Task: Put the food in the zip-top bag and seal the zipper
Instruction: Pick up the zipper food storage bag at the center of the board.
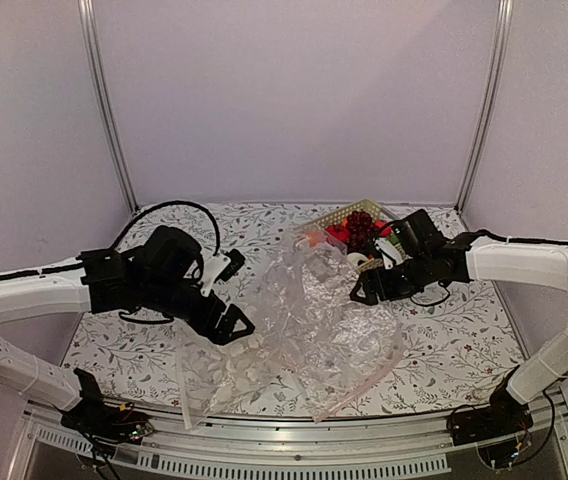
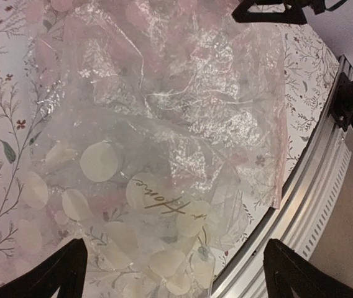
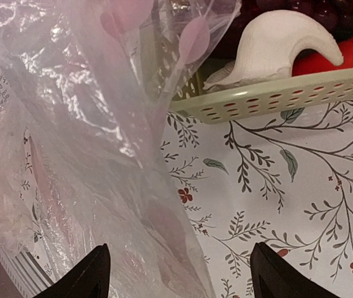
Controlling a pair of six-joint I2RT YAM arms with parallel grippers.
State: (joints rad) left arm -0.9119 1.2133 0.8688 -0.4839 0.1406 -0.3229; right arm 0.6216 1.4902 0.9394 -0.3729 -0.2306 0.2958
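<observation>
zip-top bag (image 1: pixel 314 320) crumpled btwn l/r jaws, both spread; grapes (image 1: pixel 362 226) in basket (image 1: pixel 344 212).

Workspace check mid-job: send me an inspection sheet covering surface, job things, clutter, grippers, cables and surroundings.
Surface: floral cloth, lying flat.
Job's things: zip-top bag crumpled at centre, no food seen inside; grapes and red fruit in the basket; zipper state unclear.
Clutter: white curved item in basket.
Grippers: left gripper open over bag; right gripper open beside bag, holding nothing.
Cables: black cable arching behind left arm.
Surroundings: white walls, metal posts, front rail.
</observation>
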